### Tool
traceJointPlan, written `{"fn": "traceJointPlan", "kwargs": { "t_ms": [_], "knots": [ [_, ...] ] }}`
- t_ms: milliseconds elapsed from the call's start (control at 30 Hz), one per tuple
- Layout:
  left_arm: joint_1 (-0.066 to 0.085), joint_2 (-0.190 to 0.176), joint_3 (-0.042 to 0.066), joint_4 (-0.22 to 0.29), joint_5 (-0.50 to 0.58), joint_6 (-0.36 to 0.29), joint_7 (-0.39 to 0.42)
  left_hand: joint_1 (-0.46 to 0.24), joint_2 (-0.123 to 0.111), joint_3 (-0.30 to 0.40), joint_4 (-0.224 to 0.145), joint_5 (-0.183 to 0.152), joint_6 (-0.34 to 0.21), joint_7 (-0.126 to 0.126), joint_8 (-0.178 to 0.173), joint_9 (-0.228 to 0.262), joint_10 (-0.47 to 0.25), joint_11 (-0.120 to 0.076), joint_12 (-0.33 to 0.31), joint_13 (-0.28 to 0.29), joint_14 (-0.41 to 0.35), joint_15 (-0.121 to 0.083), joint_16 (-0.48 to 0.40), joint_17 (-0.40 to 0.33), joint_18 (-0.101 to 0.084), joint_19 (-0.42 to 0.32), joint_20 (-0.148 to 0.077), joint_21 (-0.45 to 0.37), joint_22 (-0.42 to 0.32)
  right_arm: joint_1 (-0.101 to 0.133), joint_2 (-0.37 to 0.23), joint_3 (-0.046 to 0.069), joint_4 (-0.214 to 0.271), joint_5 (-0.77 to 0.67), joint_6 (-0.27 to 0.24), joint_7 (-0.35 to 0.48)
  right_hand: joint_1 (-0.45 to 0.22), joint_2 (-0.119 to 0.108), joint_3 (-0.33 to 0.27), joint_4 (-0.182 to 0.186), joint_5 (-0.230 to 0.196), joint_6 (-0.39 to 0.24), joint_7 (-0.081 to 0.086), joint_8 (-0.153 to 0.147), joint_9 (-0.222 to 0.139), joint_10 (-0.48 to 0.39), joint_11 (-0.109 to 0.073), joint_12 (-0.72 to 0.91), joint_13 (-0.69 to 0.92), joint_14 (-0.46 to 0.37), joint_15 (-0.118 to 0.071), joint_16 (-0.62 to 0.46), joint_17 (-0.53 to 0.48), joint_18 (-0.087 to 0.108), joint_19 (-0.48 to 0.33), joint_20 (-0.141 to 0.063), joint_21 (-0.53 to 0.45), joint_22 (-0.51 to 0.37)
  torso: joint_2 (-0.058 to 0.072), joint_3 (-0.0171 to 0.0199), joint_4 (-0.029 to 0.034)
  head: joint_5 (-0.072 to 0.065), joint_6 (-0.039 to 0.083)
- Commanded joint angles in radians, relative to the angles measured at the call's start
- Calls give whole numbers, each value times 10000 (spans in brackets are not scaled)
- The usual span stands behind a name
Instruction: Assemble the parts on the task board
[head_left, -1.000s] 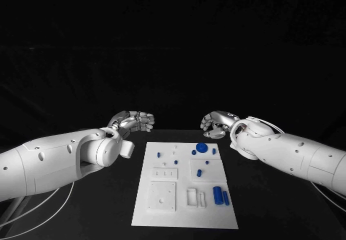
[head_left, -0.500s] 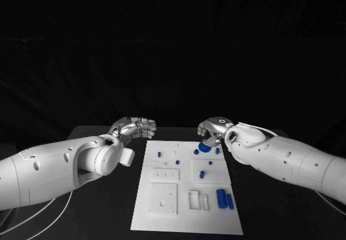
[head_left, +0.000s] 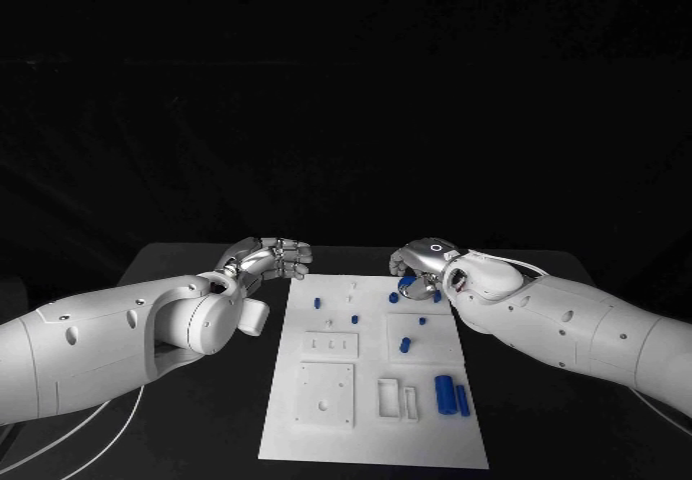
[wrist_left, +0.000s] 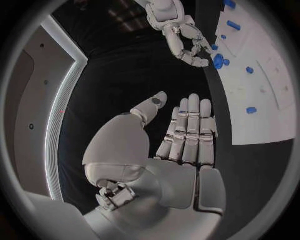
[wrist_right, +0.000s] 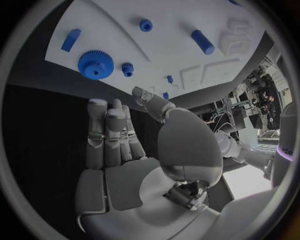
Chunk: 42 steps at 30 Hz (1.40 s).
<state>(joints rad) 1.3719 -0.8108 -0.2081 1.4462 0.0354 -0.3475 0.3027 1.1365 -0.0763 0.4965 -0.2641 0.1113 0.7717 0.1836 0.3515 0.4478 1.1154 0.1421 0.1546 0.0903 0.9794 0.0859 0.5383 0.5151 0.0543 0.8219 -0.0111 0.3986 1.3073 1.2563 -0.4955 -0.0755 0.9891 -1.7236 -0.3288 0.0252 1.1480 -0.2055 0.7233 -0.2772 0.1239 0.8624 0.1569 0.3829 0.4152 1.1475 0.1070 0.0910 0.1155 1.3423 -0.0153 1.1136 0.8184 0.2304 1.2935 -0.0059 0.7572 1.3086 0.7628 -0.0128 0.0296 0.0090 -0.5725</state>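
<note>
In the head view, the white rectangular task board lay in the middle of the black table. The left silver hand hung just off the board's far left corner with its fingers curled inward and nothing visible in them. The right silver hand was over the board's far right corner, right above the round blue toothed gear; whether it touched the gear could not be told. Two blue cylinders lay together near the board's right edge, and a small blue peg sat in the square recess beyond them.

In the left wrist view, the left hand showed its fingers straight and side by side, thumb apart, holding nothing, beside the board's edge. The right hand reached down toward the gear.

In the right wrist view, the right hand had its fingers extended and close together, thumb set off, empty. The gear lay flat on the board just past the fingertips, a small blue pinion next to it.
</note>
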Motion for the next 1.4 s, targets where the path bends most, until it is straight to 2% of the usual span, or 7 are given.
{"fn": "traceJointPlan", "kwargs": {
  "t_ms": [33,100,133,167,667,1133,1400],
  "knots": [
    [12,38,13,16,16,180,104,-138,8,17,8,-63,-6,62,-56,-13,-81,21,-42,-12,30,-35,28,12,17,5,-68,41,240,-26,27,1,13,-334,-26,-50,-23,-86,28,37,-81,66,-9,-62,-14,84,5,-67,-4,-119,88,59,-22,314,418,-414,64,226,115,-21,-16,8,15],
    [11,54,13,-5,22,186,107,-143,6,17,8,-64,-6,62,-56,-15,-87,24,-46,-12,30,-36,29,14,17,4,-69,44,240,-39,41,1,0,-382,23,-77,-35,-103,23,45,-98,64,-9,-71,-17,77,9,-81,-9,-121,91,68,-35,314,420,-414,77,225,144,-21,3,0,1],
    [11,59,13,-12,25,191,106,-148,7,18,10,-65,-7,62,-56,-16,-93,27,-49,-13,30,-36,29,16,17,3,-69,47,240,-56,61,1,-22,-404,32,-90,-42,-112,21,50,-107,61,-8,-77,-19,72,11,-91,-12,-122,93,74,-43,314,419,-414,83,224,161,0,92,-69,5],
    [11,54,13,-9,26,195,105,-156,6,17,12,-66,-7,62,-55,-17,-100,30,-52,-14,29,-36,29,17,17,1,-69,49,240,-74,69,0,-38,-433,72,-108,-47,-117,19,54,-114,59,-8,-81,-20,69,12,-97,-14,-123,94,79,-50,314,420,-414,89,223,176,0,101,-87,13],
    [11,45,14,67,28,211,103,-200,1,13,28,-77,-5,61,-50,-24,-119,40,-61,-15,27,-36,29,28,15,-6,-69,64,238,-224,222,-2,-201,-541,75,-162,-78,-138,37,125,-287,73,-14,-112,-27,68,22,-156,-32,-135,104,140,-128,314,416,-417,133,208,426,-19,107,-89,144],
    [11,61,14,47,30,230,87,-226,-1,12,40,-81,-4,62,-47,-28,-119,40,-60,-13,26,-36,29,33,15,-11,-70,72,237,-256,204,-3,-297,-654,205,-208,-46,-80,170,223,-574,224,-55,-98,-8,268,-31,-131,-3,-162,56,242,-269,314,403,-414,201,203,548,-20,90,-105,157],
    [11,60,14,41,30,255,66,-247,6,13,53,-84,-1,59,-43,-31,-117,39,-58,-10,23,-36,27,38,15,-13,-70,79,236,-258,215,-3,-323,-655,232,-193,-38,-34,284,289,-634,324,-98,-83,8,386,-66,-111,23,-172,22,294,-345,314,404,-401,247,205,610,-16,88,-92,227]
  ]
}}
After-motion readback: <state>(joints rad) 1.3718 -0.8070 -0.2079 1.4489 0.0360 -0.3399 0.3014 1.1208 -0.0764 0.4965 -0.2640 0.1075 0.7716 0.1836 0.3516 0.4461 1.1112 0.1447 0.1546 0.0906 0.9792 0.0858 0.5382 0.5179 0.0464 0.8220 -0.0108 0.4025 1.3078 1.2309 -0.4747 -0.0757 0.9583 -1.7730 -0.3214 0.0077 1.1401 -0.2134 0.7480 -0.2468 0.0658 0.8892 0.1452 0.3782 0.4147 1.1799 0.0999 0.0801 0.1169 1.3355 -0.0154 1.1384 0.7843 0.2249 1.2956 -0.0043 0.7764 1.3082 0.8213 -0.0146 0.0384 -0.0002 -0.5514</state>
